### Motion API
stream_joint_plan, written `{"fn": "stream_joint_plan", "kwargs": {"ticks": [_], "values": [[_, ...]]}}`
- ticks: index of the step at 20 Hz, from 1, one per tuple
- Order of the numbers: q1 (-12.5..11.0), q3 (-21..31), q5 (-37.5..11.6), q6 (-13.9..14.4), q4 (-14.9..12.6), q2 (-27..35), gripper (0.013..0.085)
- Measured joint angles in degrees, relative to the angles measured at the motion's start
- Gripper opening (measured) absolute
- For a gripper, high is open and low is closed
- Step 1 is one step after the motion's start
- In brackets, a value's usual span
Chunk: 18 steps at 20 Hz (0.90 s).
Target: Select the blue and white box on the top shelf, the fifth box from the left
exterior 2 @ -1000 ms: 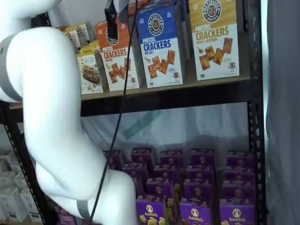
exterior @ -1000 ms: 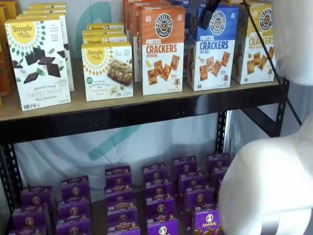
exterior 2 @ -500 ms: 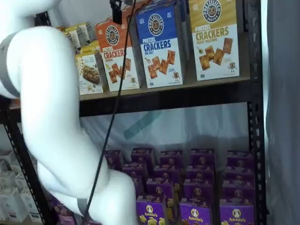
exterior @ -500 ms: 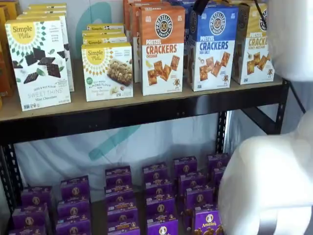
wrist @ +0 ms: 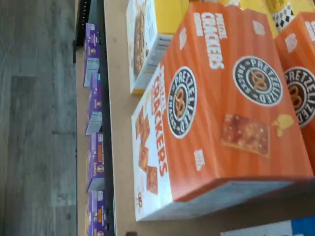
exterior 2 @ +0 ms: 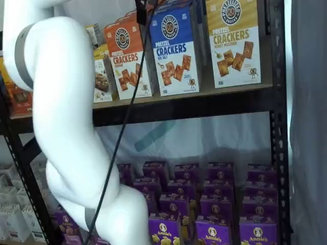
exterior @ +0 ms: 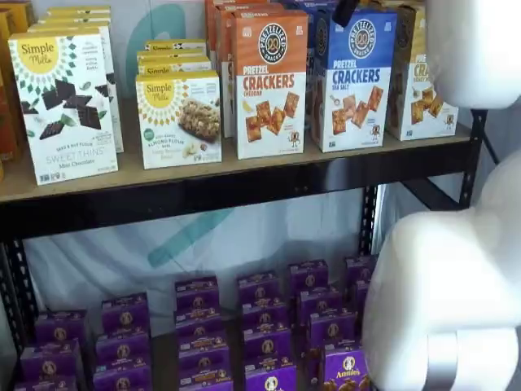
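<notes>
The blue and white box (exterior: 352, 77) stands upright at the front edge of the top shelf (exterior: 203, 175), face forward, "PRETZEL CRACKERS SEA SALT" legible in both shelf views. An orange cheddar carton (exterior: 270, 81) is just beside it on one flank, and a yellow-topped carton (exterior 2: 233, 41) on the other. More cartons of the same kinds are lined up behind.

The pincer (exterior: 345, 10) shows only as a dark finger tip at the upper edge, just in front of the blue carton's top corner; in a shelf view a black finger (exterior 2: 141, 5) hangs with a cable (exterior 2: 120, 138) trailing down from it. Only a single finger shows in each view (gap not visible), so open or closed cannot be told from the shelf views; nothing is held.

Wrist view: orange cheddar carton fills most of the frame, seen from above, with a sliver of the blue carton at one corner.

Further along the shelf: Simple Mills boxes (exterior: 177, 118). Lower level: rows of small purple boxes (exterior: 260, 326). White arm segments (exterior 2: 66, 132) block part of both shelf views.
</notes>
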Motion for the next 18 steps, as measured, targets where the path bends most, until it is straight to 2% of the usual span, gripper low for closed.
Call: {"fn": "stream_joint_plan", "kwargs": {"ticks": [7, 18], "values": [[-1.2, -1.1, -1.0, -1.6, 0.5, 2.4, 0.0850], [0.0, -1.3, -3.7, -2.3, -2.1, 4.3, 0.0850]]}}
